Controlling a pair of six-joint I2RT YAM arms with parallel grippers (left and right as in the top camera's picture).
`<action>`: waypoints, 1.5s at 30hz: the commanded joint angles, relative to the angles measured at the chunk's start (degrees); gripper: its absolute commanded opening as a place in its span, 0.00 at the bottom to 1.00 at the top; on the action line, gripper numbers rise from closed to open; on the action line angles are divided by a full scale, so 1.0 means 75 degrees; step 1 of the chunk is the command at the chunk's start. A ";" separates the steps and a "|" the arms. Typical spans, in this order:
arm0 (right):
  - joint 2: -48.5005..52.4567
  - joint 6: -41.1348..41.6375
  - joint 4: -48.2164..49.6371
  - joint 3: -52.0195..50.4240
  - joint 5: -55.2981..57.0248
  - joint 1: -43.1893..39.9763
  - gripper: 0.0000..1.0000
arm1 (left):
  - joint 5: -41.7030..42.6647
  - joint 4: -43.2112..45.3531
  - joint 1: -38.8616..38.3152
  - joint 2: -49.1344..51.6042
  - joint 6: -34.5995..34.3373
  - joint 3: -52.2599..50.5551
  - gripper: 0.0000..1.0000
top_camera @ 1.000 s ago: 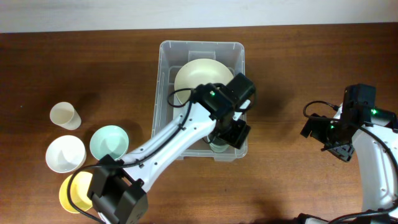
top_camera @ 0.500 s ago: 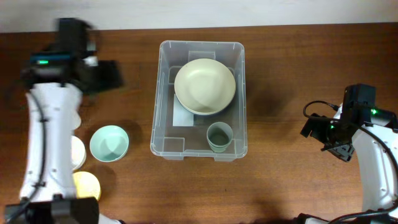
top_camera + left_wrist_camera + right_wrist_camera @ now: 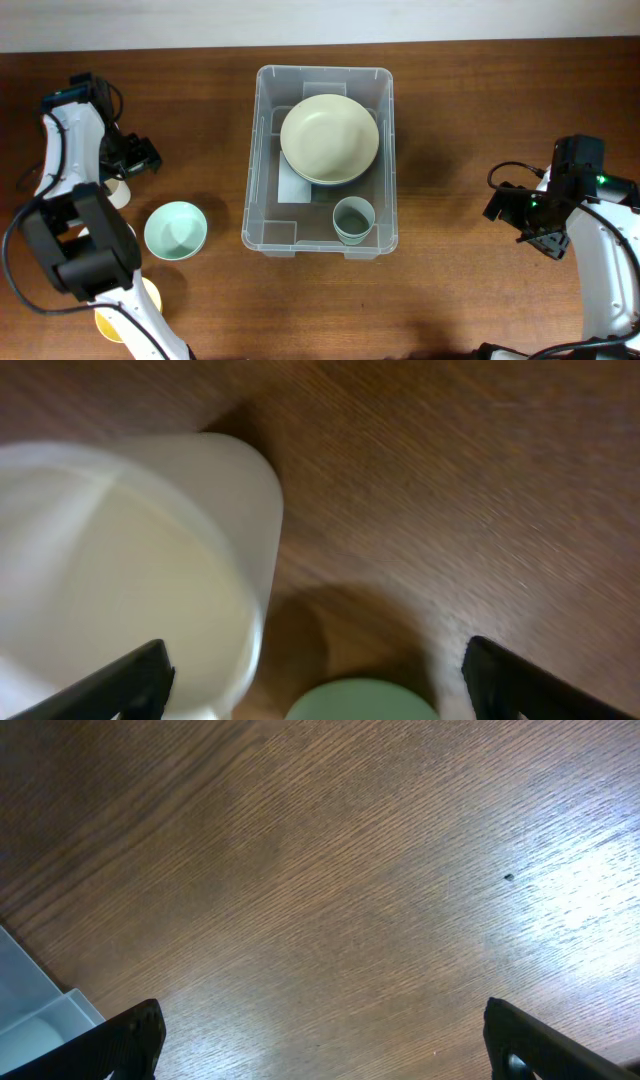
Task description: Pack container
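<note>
Wood table (image 3: 470,120); container (image 3: 324,70) label (image 3: 293,189) unreadable; left tool (image 3: 315,658), right tool (image 3: 322,1012) both wide.

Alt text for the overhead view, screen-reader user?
A clear plastic container sits centred on a wooden table, holding a cream bowl and a small green cup. The left gripper hovers by a mint bowl at left; the right gripper hangs over bare table at right.

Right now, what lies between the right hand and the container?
Nothing: only bare table separates the right hand from the container, as the overhead view shows. The right wrist view agrees: bare wood up to the container's corner.
</note>
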 commanded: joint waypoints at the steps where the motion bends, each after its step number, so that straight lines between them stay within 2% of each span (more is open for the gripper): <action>1: -0.0085 -0.0050 0.0017 0.0058 -0.0044 -0.0020 0.97 | 0.0055 0.0082 0.0047 0.0391 0.0108 -0.0047 0.74; 3: -0.0085 -0.0050 0.0015 0.0058 -0.0044 -0.0020 0.97 | 0.0052 0.0172 0.0047 0.0399 0.0111 -0.0047 0.56; 5: -0.0085 -0.0050 0.0017 0.0058 -0.0044 -0.0020 0.97 | 0.0055 0.0219 0.0047 0.0396 0.0108 -0.0044 0.44; 7: -0.0085 -0.0050 0.0017 0.0058 -0.0044 -0.0020 0.97 | 0.0050 0.0221 0.0047 0.0396 0.0108 -0.0044 0.22; 9: -0.0085 -0.0050 0.0017 0.0058 -0.0044 -0.0020 0.97 | 0.0050 0.0224 0.0047 0.0396 0.0111 -0.0044 0.07; 11: -0.0085 -0.0050 0.0015 0.0058 -0.0044 -0.0020 0.97 | 0.0050 0.0230 0.0047 0.0396 0.0111 -0.0044 0.01; 20: -0.0085 -0.0050 0.0012 0.0058 -0.0041 -0.0020 0.97 | 0.0090 -0.0178 -0.0134 -0.0023 0.0111 0.0656 0.01; 25: -0.0085 -0.0047 0.0015 0.0058 -0.0044 -0.0020 0.97 | 0.0851 -0.0592 -0.0729 -0.1000 0.0189 0.1425 0.01; 33: -0.0085 -0.0047 -0.0003 0.0058 -0.0044 -0.0020 0.97 | 0.1072 -0.0699 -0.3051 -0.2527 0.0230 0.1580 0.01; 39: -0.0085 -0.0047 -0.0006 0.0058 -0.0044 -0.0020 0.97 | 0.1070 -0.0682 -0.5531 -0.2591 0.0230 0.1577 0.01; 45: -0.0085 -0.0047 -0.0006 0.0058 -0.0047 -0.0020 0.97 | 0.1064 -0.0440 -0.7379 -0.2460 0.0221 0.1574 0.01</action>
